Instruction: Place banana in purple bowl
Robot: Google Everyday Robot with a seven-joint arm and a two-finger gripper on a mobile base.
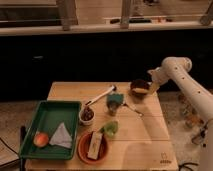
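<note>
1. Camera view, task things: the purple bowl [139,89] sits near the table's [145,145] far right corner, at about 1 o'clock from the table's middle. A pale yellow piece, the banana [141,91], shows inside the bowl, lying against its rim on the side at 6 o'clock.

2. Camera view, arm: the white arm comes in from the right, and the gripper [151,88] sits at 3 o'clock of the bowl, right at its rim and close to the banana. I cannot tell how far it is open, nor whether it has hold of the banana or has let go.

3. Camera view, other things: at 9 o'clock of the bowl stands a teal item [115,101] with a white-handled utensil [101,95] beside it. At 7 o'clock lie the small white bowl [87,115], a green object [110,129] and the orange dish [93,148] holding the tan block [94,145]. The green tray [45,112] at far left holds the red-orange fruit [40,139] and a pale cloth [62,136].

4. Progress, as a judgement: the banana appears to be in the bowl, so the placing looks nearly done. What is left is drawing the gripper clear without tipping the bowl.
</note>
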